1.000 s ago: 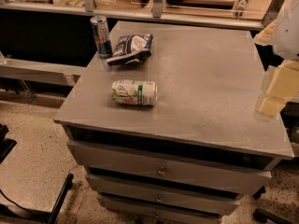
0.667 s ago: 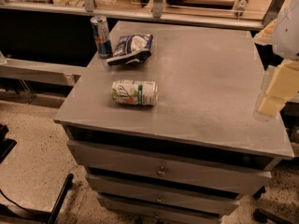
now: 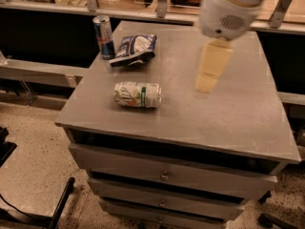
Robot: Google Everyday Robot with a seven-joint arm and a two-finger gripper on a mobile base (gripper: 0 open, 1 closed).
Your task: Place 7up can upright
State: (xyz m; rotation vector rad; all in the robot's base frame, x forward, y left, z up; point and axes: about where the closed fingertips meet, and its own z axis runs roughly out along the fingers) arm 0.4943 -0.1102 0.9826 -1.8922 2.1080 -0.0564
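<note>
The 7up can, white and green with a red-orange mark, lies on its side on the grey cabinet top, near the front left. My gripper hangs over the middle of the top, to the right of the can and well above it, apart from it. It holds nothing that I can see.
A tall slim blue-and-silver can stands at the back left corner. A dark blue-and-white snack bag lies just right of it, behind the 7up can. The cabinet has drawers below. A counter edge runs behind.
My arm has swung from the right edge of the view to over the middle of the cabinet top. The can, bag and slim can lie as before.
</note>
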